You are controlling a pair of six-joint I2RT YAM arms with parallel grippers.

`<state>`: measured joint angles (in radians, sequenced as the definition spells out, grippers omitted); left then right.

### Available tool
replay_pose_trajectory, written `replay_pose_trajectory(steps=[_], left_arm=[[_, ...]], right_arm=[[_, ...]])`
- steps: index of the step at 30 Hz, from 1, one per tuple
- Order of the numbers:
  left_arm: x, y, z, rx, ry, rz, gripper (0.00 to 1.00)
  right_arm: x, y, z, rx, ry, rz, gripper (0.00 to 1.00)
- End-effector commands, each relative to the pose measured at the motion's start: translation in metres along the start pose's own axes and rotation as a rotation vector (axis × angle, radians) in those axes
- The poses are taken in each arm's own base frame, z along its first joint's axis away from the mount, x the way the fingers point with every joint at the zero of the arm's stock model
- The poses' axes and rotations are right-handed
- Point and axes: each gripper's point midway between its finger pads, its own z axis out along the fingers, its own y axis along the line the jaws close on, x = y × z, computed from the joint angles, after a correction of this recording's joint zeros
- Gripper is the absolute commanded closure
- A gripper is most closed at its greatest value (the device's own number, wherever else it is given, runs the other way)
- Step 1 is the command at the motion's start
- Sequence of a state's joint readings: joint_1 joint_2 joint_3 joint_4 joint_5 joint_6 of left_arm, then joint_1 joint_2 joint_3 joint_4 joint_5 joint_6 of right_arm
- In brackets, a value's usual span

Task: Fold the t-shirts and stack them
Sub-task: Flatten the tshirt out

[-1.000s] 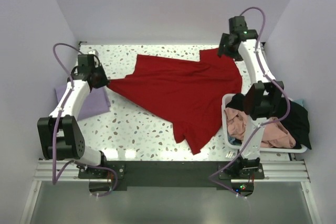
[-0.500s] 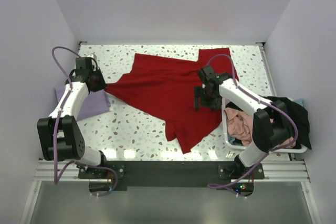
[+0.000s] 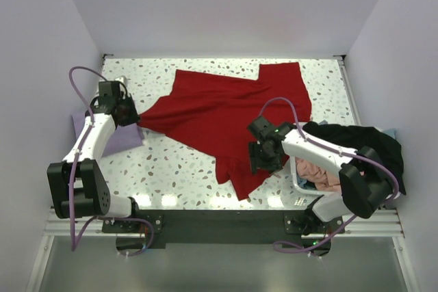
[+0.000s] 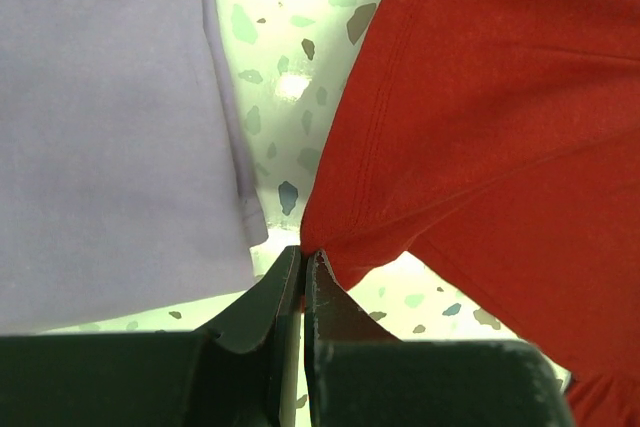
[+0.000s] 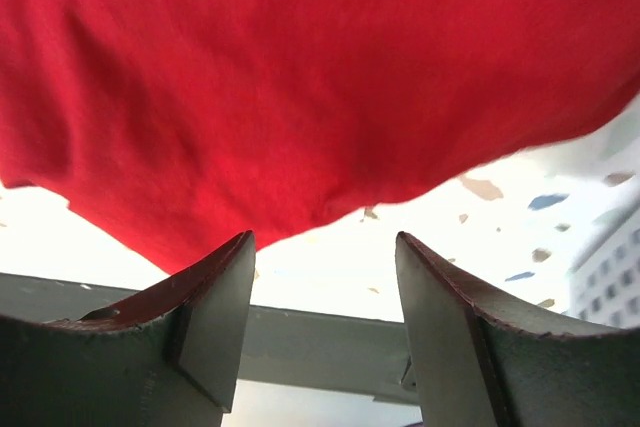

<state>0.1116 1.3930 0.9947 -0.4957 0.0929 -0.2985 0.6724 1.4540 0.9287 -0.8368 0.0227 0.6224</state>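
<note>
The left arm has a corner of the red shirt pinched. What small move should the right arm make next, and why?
Probably lower the right gripper and close on the near edge of the red t-shirt. Its fingers stand open just over that hem, while the left gripper pinches the left corner.

A white speckled tabletop [image 3: 171, 162] carries a large bright red cloth t-shirt [image 3: 226, 117] spread across its middle, a pale lavender cloth t-shirt [image 3: 120, 138] at left, and a white plastic basket [image 3: 299, 184] at right.
</note>
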Motion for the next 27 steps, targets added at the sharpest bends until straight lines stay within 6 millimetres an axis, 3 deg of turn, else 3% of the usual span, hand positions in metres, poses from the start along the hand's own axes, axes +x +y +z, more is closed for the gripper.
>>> replay_pose_trajectory(steps=[1, 6, 12, 15, 17, 18, 19, 23, 25, 27], left_arm=[[-0.007, 0.0, -0.008, 0.014, -0.032, 0.023, 1.0], [-0.008, -0.002, -0.011, 0.023, -0.033, 0.03, 1.0], [-0.005, 0.001, -0.015, 0.015, -0.027, 0.046, 1.0], [-0.004, 0.003, -0.015, 0.004, -0.025, 0.052, 1.0], [-0.003, 0.004, -0.015, -0.001, -0.024, 0.056, 1.0], [-0.003, 0.005, -0.016, -0.004, -0.026, 0.059, 1.0], [-0.005, 0.005, -0.017, -0.007, -0.03, 0.058, 1.0], [-0.008, 0.01, -0.02, -0.025, -0.043, 0.059, 1.0], [-0.011, 0.012, -0.02, -0.033, -0.049, 0.062, 1.0], [-0.012, 0.013, -0.02, -0.036, -0.053, 0.063, 1.0]], right_arm=[[0.006, 0.008, 0.004, -0.015, -0.01, 0.033, 0.39], [0.015, 0.003, 0.021, 0.017, 0.015, 0.053, 0.4], [0.012, 0.002, 0.035, 0.036, -0.002, 0.079, 0.44], [0.01, 0.0, 0.043, 0.056, -0.003, 0.08, 0.51], [0.009, -0.002, 0.047, 0.068, -0.01, 0.076, 0.65], [0.008, -0.001, 0.048, 0.069, -0.011, 0.073, 0.77], [0.009, -0.004, 0.046, 0.083, -0.003, 0.067, 0.99], [0.004, -0.013, 0.021, 0.138, -0.021, 0.052, 1.0], [-0.004, -0.011, -0.003, 0.113, -0.071, 0.057, 1.0], [-0.01, -0.021, -0.024, 0.147, -0.119, 0.056, 1.0]])
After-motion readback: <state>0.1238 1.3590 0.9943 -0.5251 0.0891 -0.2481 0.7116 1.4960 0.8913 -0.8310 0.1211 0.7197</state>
